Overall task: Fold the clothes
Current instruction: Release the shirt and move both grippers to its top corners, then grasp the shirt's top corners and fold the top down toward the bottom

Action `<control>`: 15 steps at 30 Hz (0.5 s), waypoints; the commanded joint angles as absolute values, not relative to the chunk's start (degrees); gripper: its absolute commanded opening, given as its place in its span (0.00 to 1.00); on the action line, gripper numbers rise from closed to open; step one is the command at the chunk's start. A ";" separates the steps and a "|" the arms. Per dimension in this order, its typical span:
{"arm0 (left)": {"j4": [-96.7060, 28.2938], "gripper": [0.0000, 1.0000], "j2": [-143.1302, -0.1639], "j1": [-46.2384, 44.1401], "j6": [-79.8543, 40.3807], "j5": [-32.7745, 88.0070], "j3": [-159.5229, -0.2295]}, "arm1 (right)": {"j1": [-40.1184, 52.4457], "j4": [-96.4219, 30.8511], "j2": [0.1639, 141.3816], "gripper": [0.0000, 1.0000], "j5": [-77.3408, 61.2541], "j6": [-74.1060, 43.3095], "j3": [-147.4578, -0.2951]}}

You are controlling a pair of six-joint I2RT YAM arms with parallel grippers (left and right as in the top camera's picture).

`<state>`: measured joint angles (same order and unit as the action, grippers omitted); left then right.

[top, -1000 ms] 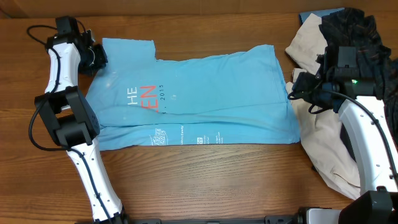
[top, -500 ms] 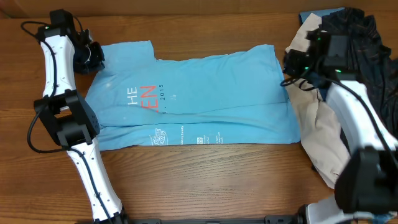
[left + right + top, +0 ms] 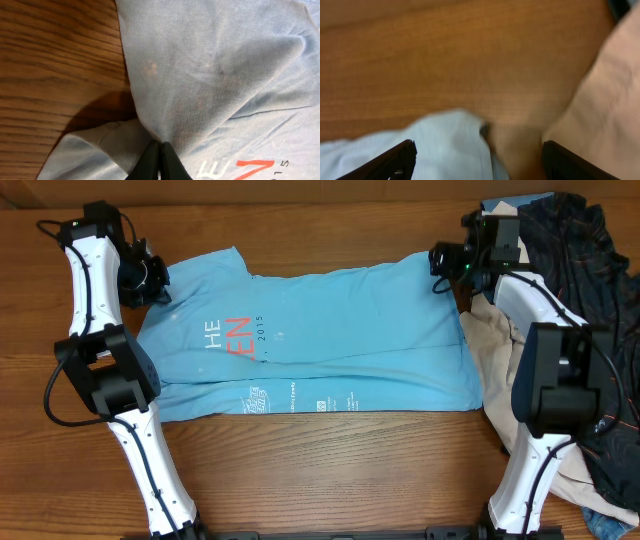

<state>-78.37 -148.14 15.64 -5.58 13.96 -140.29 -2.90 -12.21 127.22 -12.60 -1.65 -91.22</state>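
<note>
The light blue T-shirt (image 3: 330, 330) lies spread on the wooden table, its white and coral-red lettering at its left. My left gripper (image 3: 153, 277) is shut on the shirt's upper left sleeve; in the left wrist view the black jaws (image 3: 160, 160) pinch a fold of blue cloth (image 3: 210, 70). My right gripper (image 3: 440, 260) is open above the shirt's upper right corner (image 3: 445, 145), jaws wide apart with nothing between them. The cream garment (image 3: 520, 380) and the black orange-lined one (image 3: 590, 270) lie at the right.
The bare wooden table (image 3: 330, 470) shows in front of the shirt and behind it (image 3: 330, 230). A blue item (image 3: 515, 202) peeks out at the back right, behind the pile.
My right arm has swung from the cream garment up and left to the shirt's upper right corner. My left gripper shifted slightly, pulling the sleeve in.
</note>
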 commanded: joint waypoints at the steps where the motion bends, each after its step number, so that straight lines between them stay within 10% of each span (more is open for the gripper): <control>1: -78.85 0.04 -146.45 15.94 -5.34 14.41 -141.43 | -2.55 -10.41 130.23 0.84 -15.81 -0.62 -93.19; 10: -78.83 0.04 -146.45 15.94 -5.34 13.69 -141.43 | -1.08 -6.96 133.58 0.73 -16.16 -0.58 -93.19; 15: -79.05 0.04 -146.45 15.94 -5.34 11.94 -141.43 | -0.25 -6.72 133.75 0.29 -15.35 -0.71 -93.19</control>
<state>-78.72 -148.14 15.64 -5.58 13.28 -140.29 -0.67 -7.20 133.51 -15.42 -1.19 -92.03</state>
